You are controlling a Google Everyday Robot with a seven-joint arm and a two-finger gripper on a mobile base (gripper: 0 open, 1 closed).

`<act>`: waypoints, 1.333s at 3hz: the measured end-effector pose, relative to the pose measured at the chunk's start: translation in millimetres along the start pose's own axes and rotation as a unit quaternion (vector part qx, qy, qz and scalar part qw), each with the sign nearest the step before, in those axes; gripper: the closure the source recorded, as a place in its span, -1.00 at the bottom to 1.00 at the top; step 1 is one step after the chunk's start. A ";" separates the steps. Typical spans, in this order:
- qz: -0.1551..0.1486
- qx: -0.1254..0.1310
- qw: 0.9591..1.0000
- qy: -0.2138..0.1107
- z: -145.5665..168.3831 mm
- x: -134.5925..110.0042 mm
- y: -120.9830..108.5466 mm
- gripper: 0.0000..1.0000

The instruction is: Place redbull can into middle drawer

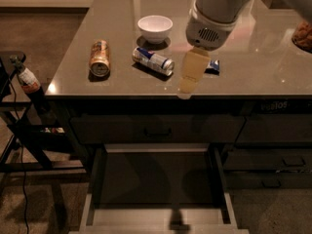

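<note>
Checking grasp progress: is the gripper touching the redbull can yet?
Apart. Camera view shows bare countertop between the gripper and the redbull can left of it.

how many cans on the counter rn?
2. The orange-gold can is at left; the redbull can lies on its side in front of the white bowl. The hand hovers just right of it, possibly hiding something.
</note>
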State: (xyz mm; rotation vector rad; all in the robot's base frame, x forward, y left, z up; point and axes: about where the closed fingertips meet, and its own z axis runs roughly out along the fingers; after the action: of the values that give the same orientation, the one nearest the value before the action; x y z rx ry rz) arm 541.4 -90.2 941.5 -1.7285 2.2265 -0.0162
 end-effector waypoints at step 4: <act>0.072 0.008 0.996 -0.045 25.4 -44.3 -53.4 -1.00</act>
State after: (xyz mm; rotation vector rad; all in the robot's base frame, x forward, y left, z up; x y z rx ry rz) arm 607.8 -57.9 939.0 -1.5251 2.2718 0.0762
